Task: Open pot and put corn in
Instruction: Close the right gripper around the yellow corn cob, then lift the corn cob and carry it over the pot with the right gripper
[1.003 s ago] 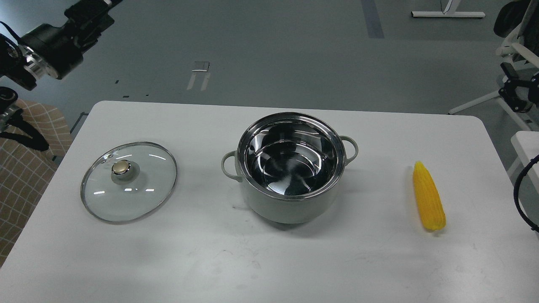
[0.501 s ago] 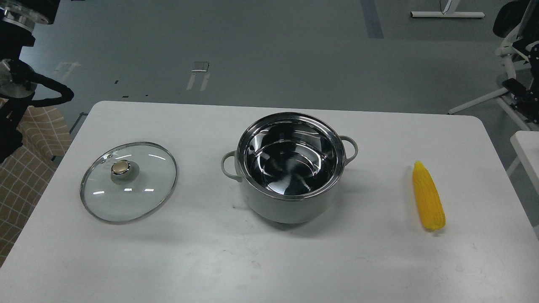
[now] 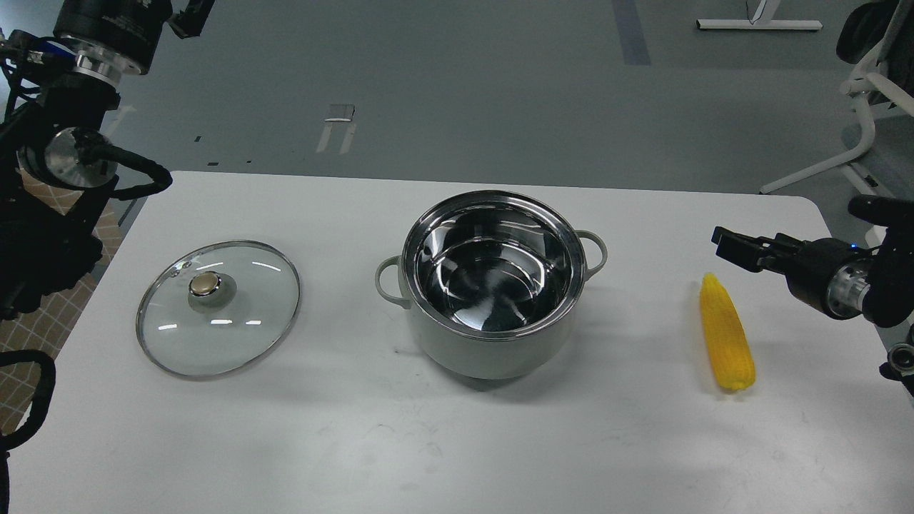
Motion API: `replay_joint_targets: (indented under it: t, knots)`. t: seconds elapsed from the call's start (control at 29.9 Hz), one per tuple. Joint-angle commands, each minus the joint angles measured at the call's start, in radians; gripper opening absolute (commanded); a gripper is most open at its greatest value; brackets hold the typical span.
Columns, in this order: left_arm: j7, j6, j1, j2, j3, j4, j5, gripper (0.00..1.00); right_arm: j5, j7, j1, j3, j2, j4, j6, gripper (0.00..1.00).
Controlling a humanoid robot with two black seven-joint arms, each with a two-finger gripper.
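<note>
Three things lie across the worktop (image 3: pixel 285 442): glass lid (image 3: pixel 218 308) near its left edge, open pot (image 3: pixel 493 282) mid-worktop, corn (image 3: pixel 726 334) near the right edge, where the right pincer (image 3: pixel 735 246) hovers, whether open or closed I cannot tell; left pincer partly seen at the top left.

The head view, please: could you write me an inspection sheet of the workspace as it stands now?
Surface: white table, faint scuffs near the front.
Pot: pot mid-table, open, steel inside empty.
Corn: corn lying flat right of the pot, apart from it.
Lid: glass lid flat on the table left of the pot, knob up.
Clutter: nothing seen.
End effectors: right end effector above the table beyond the corn's tip, holding nothing, finger spacing unclear; left end effector partly in view at the top left.
Cables: black cable looping off the left arm.
Surroundings: grey floor, checked cloth at left, white chair base at right.
</note>
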Motion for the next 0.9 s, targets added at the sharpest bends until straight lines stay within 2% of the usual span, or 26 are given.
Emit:
replay_joint_targets:
  t: [0.0,0.17,0.33,0.47,0.6,0.74,0.87]
  knots:
    - [0.007,0.002,0.014,0.021,0.004,0.0,0.0,0.97,-0.098,-0.004,-0.014,-0.054,-0.002,-0.012,0.0,1.0]
    - [0.04,0.015,0.014,0.014,0.0,0.0,-0.001,0.97,-0.114,-0.01,-0.034,-0.098,0.0,-0.015,0.0,1.0]
    - [0.04,0.016,0.012,0.009,-0.002,0.0,0.0,0.97,-0.121,-0.012,-0.068,-0.109,0.006,-0.042,0.0,0.96]
    - [0.04,0.016,0.011,0.011,-0.005,0.0,-0.001,0.97,-0.121,-0.032,-0.079,-0.111,0.007,-0.047,0.0,0.87]
    - [0.04,0.019,0.011,0.008,-0.003,-0.002,0.0,0.97,-0.12,-0.038,-0.088,-0.111,0.027,-0.067,0.0,0.82]
    - [0.04,0.022,0.011,0.006,-0.003,-0.002,-0.001,0.97,-0.121,-0.04,-0.102,-0.111,0.055,-0.074,0.0,0.64]
    - [0.04,0.027,0.009,0.006,-0.003,-0.003,0.0,0.97,-0.12,-0.04,-0.103,-0.111,0.073,-0.079,0.0,0.6]
